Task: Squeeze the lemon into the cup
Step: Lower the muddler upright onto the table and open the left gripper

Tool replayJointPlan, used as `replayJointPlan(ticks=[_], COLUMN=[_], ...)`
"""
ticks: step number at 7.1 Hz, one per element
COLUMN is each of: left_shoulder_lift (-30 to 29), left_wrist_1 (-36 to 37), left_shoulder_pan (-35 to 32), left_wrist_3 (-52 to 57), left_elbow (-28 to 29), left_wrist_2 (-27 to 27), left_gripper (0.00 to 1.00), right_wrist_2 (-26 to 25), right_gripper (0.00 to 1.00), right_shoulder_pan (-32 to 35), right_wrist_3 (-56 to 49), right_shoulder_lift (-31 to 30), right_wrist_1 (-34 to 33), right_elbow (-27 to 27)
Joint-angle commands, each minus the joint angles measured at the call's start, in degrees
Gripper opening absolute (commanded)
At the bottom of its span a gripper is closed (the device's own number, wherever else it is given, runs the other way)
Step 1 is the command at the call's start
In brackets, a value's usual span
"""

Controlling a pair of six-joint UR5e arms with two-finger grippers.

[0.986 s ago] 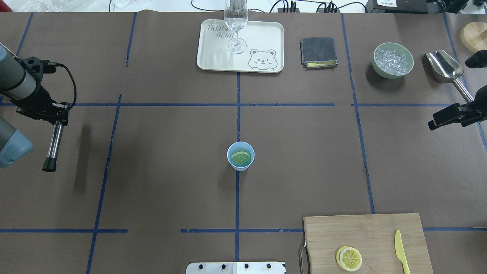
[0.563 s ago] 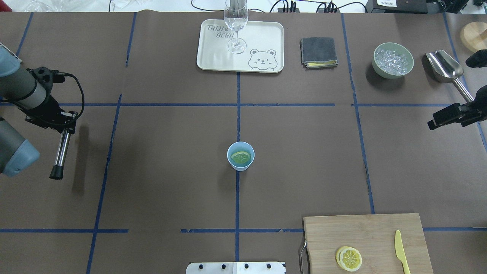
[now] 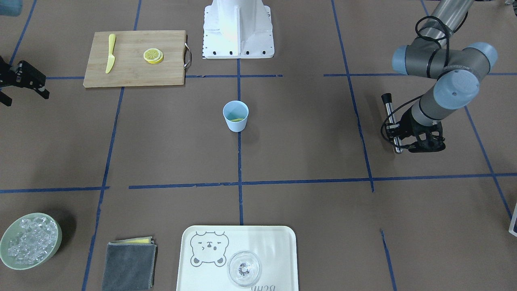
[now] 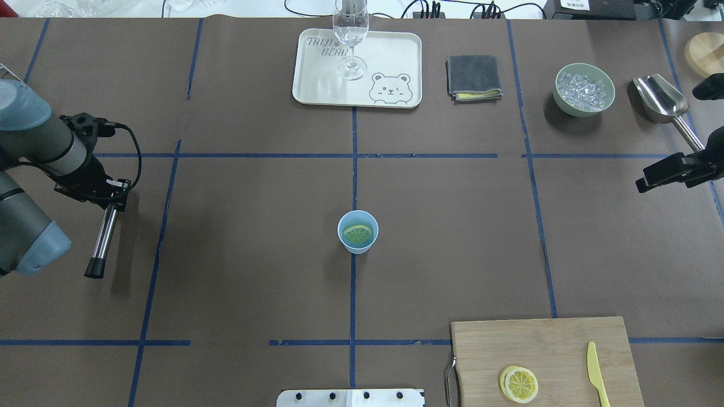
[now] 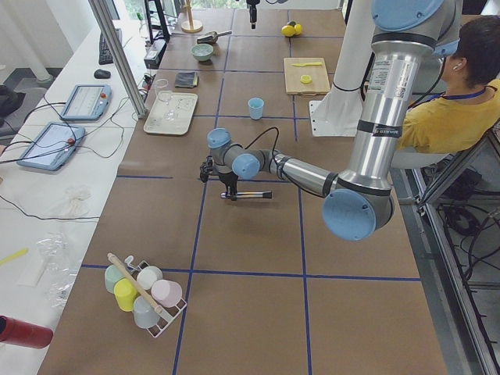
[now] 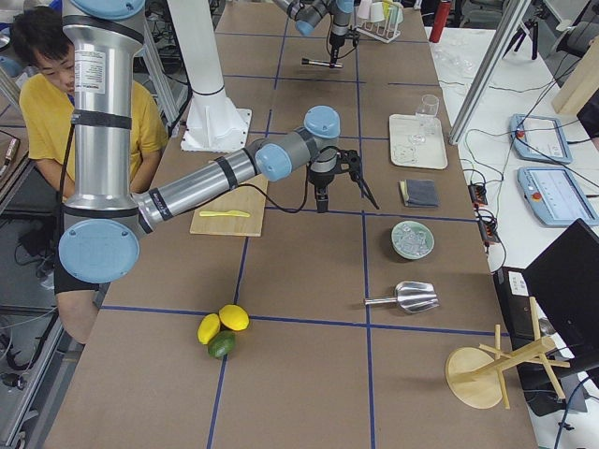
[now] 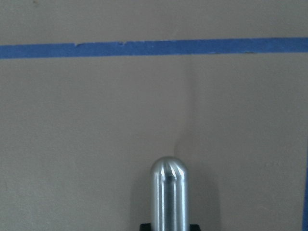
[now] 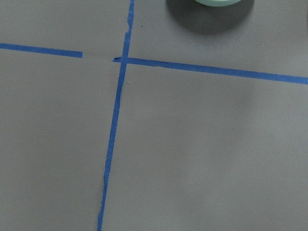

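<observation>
The light-blue cup (image 4: 357, 244) stands at the table's middle with one lemon slice (image 4: 358, 232) lying inside; the front-facing view also shows the cup (image 3: 235, 121). Two more lemon slices (image 4: 519, 384) lie stacked on the wooden cutting board (image 4: 543, 345). My left gripper (image 4: 113, 199) is far left of the cup, shut on a steel rod with a black tip (image 4: 100, 243), held level above the table. The rod's rounded end shows at the bottom of the left wrist view (image 7: 168, 192). My right gripper (image 3: 24, 100) hovers open and empty at the far right edge.
A yellow knife (image 4: 597, 376) lies on the board. At the back are a bear tray (image 4: 317, 85) with a wine glass (image 4: 351, 34), a grey cloth (image 4: 474, 78), a green ice bowl (image 4: 584, 89) and a metal scoop (image 4: 659, 99).
My left arm has carried the rod to the right and nearer the robot's side of the table. The right arm, cup and slices have not moved.
</observation>
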Motion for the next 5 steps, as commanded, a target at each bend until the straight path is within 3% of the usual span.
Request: replayJointPlan(ticks=[1,5], left_shoulder_lift=[0.0,-0.1], left_wrist_1=[0.1,0.1], left_shoulder_pan=[1.0,1.9], left_wrist_3=[0.1,0.6], left_elbow=[0.1,-0.1], left_wrist_2=[0.1,0.6], left_gripper=[0.0,0.02], right_wrist_2=[0.0,0.1], right_gripper=[1.0,1.0], right_shoulder_pan=[0.0,0.0], right_wrist_3=[0.0,-0.1], right_shoulder_lift=[0.0,0.0], right_wrist_1=[0.0,0.0], right_elbow=[0.1,0.4])
